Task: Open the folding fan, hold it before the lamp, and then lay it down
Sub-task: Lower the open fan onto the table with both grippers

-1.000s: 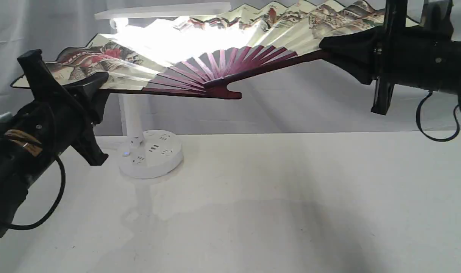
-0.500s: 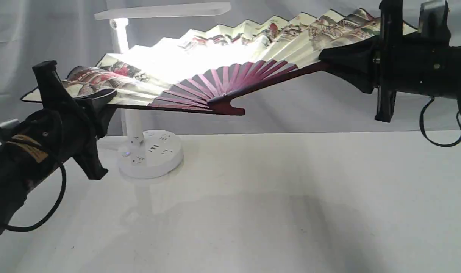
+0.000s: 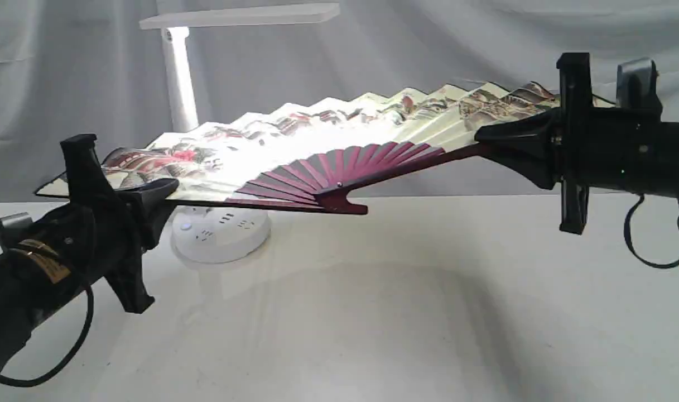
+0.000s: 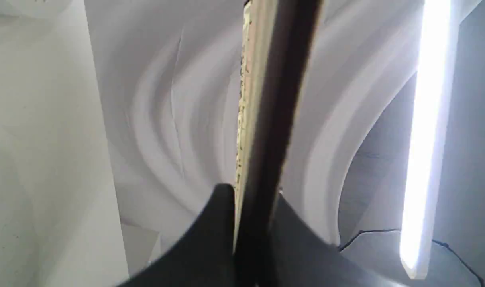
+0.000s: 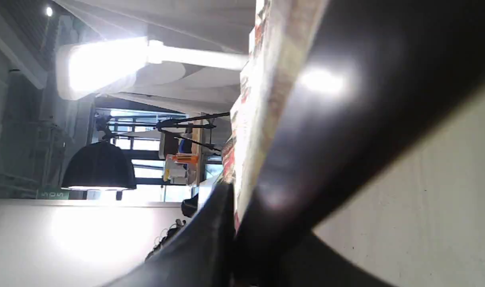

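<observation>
The folding fan (image 3: 328, 139) is spread wide open, its painted cream leaf tilted nearly flat above the table, maroon ribs meeting at a pivot near the middle. My left gripper (image 3: 169, 190) is shut on the fan's left outer rib (image 4: 266, 119). My right gripper (image 3: 481, 139) is shut on the right outer rib (image 5: 326, 119). The white lamp (image 3: 219, 226) stands behind the fan's left half; its post rises above the leaf to the flat light bar (image 3: 239, 15), which glows in the left wrist view (image 4: 425, 139). The fan hides part of the round base.
The white table (image 3: 400, 312) spreads below the fan, with the fan's shadow across its middle. A grey cloth backdrop (image 3: 428, 50) hangs behind. Black cables loop under both arms.
Both grippers have lowered the open fan from in front of the light bar to below it. The leaf has tipped flatter but still glows from the lamp.
</observation>
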